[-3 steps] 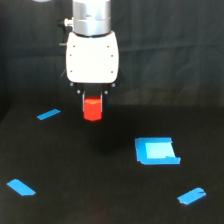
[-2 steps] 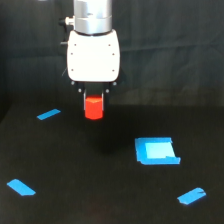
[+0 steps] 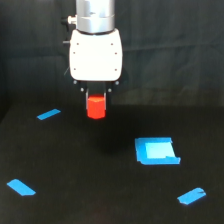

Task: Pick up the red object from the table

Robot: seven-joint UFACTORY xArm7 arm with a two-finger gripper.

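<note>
Matte black bench (image 3: pixel 75 200) lies below; the white gripper (image 3: pixel 96 102) pinches the stubby red-orange block (image 3: pixel 96 107), apparently lifted. Next: hold it firmly aloft.

We count one red object (image 3: pixel 96 107), one tool (image 3: pixel 97 98), one worktop (image 3: pixel 75 165). Blue marks on the worktop: three tape strips (image 3: pixel 48 114), (image 3: pixel 21 187), (image 3: pixel 192 196) and one blue square patch (image 3: pixel 156 151). Four blue marks total, one arm (image 3: pixel 95 15).
</note>
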